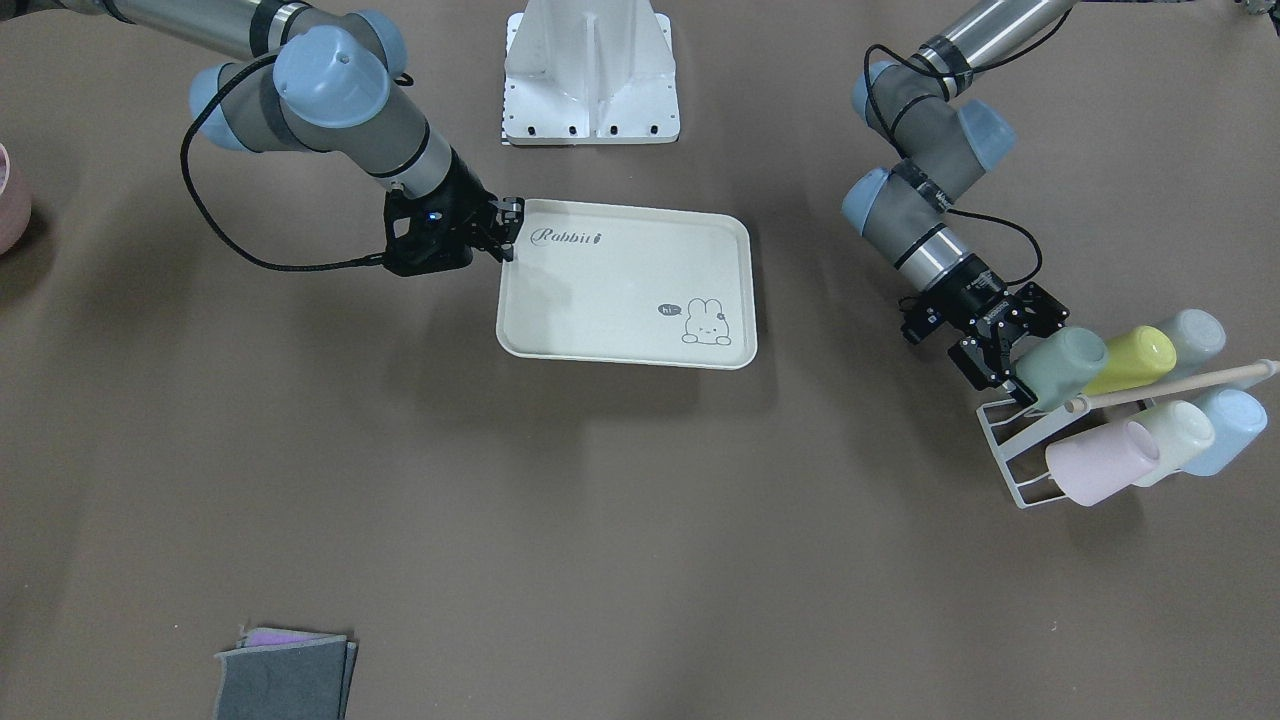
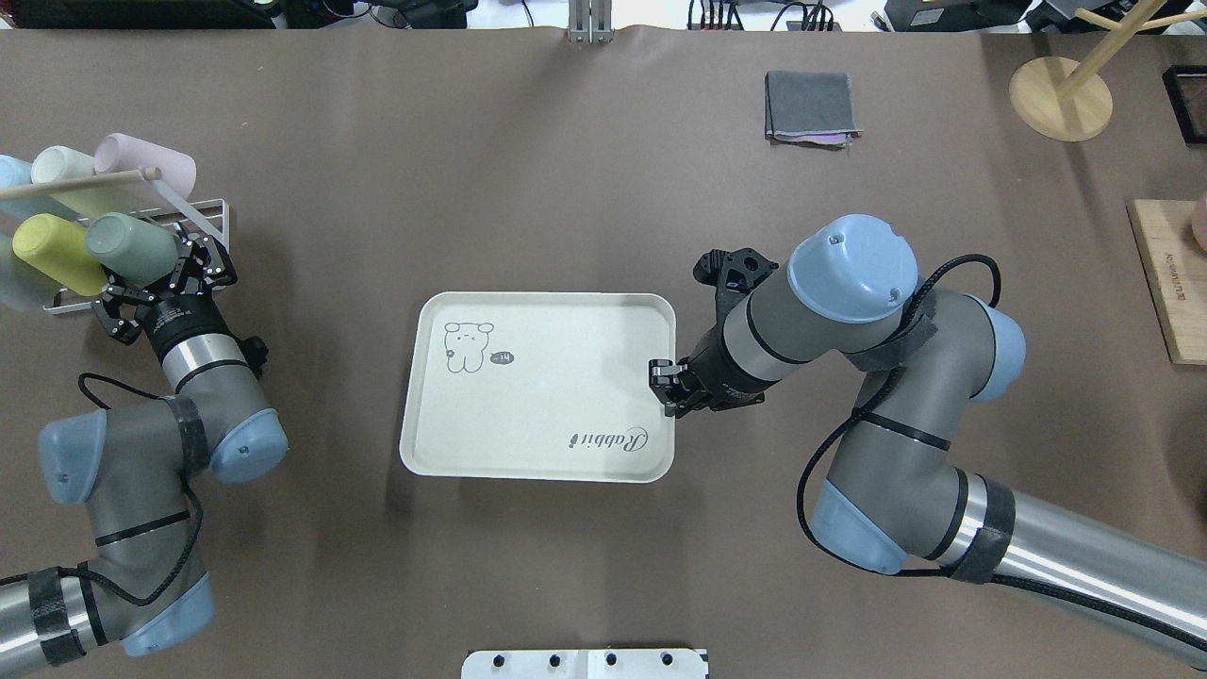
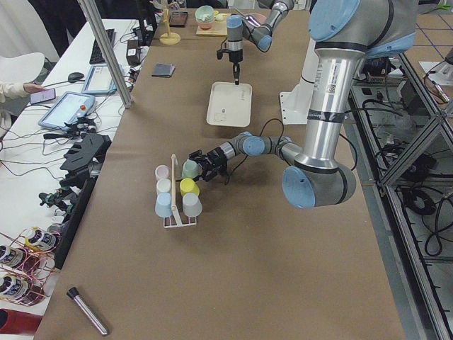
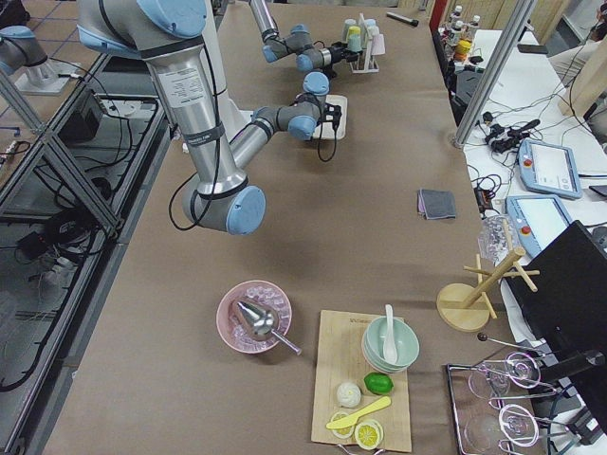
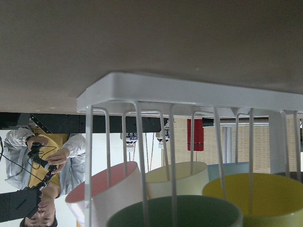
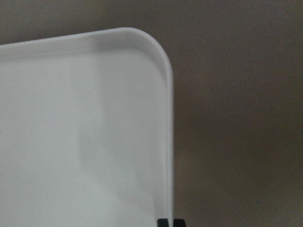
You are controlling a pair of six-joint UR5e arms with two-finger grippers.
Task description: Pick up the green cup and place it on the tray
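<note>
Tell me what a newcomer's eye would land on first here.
The white rack of pastel cups at the table's end on the robot's left draws the eye, with the left tool spread open around the green cup. In the middle the cream tray is held above the table, nothing on it, and the right tool appears to pinch its rim.

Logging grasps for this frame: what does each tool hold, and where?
Right tool pinches the tray by its short rim beside the Rabbit script. Left tool straddles the green cup; grip unclear.
</note>
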